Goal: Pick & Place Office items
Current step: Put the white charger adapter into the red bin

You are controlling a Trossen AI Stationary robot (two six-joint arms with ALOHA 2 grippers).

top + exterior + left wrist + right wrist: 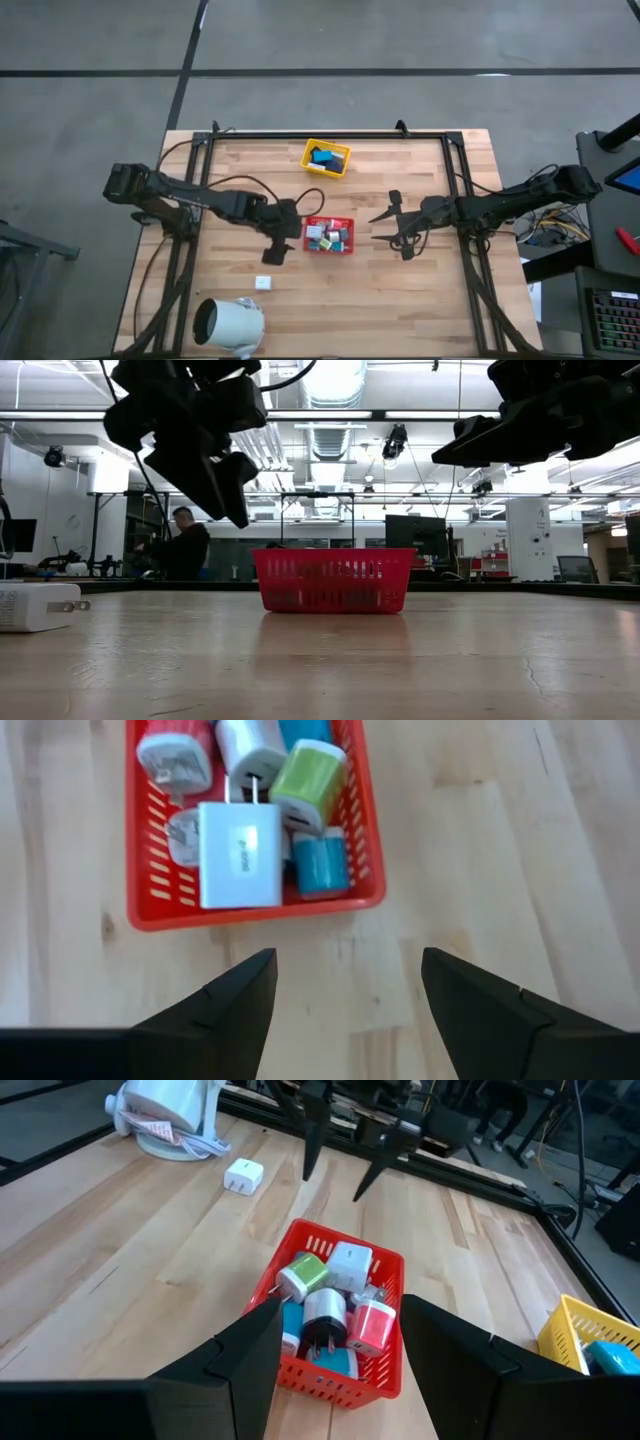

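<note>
The office items are small plug blocks. Several, white, green, teal and pink, lie in the red tray. More, teal and navy, lie in the yellow tray. One white block rests flat on the table near the front left. My left gripper hangs open above bare wood just left of the red tray, pointing steeply down, with nothing between its fingers. My right gripper waits open to the right of the red tray, well above the table.
A large white cylinder lies on its side at the front left, close to the loose white block. Black frame rails run along the table's far and side edges. A person sits in the room beyond the table.
</note>
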